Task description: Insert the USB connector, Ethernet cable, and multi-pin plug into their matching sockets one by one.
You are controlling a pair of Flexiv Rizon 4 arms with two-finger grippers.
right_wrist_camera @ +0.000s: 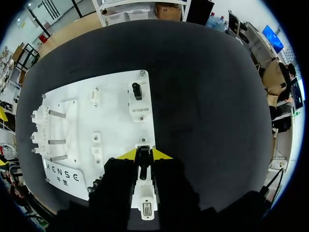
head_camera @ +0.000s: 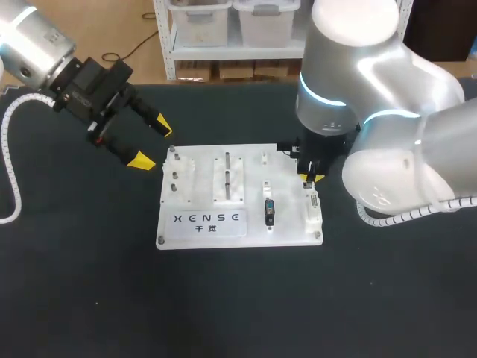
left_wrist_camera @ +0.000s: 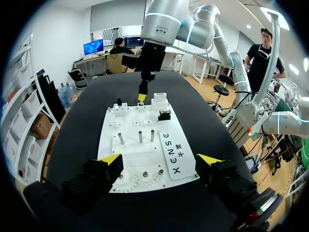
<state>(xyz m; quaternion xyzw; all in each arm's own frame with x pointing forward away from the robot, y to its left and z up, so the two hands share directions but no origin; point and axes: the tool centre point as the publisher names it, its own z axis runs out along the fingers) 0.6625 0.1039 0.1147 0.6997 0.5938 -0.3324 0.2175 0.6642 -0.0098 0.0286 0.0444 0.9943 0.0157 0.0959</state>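
The white socket board [head_camera: 200, 224] lies mid-table. My right gripper [head_camera: 307, 177] stands over its right rear corner, shut on a small black plug [right_wrist_camera: 143, 153] at the end of a white socket block [right_wrist_camera: 144, 191] with a multi-pin face. In the left wrist view the right gripper [left_wrist_camera: 141, 96] points down at the board's far edge [left_wrist_camera: 126, 109]. A black connector [head_camera: 269, 212] [right_wrist_camera: 137, 91] [left_wrist_camera: 164, 115] lies flat in a holder on the board's right half. Left of the board and above the table, my left gripper [head_camera: 149, 145] [left_wrist_camera: 160, 162] hangs open and holds nothing.
Metal pegs [head_camera: 226, 175] and small white fixtures [head_camera: 179, 175] stand on the board's left half. A white coiled hose [head_camera: 11, 186] from the left arm hangs at the table's left side. Dark table surface surrounds the board.
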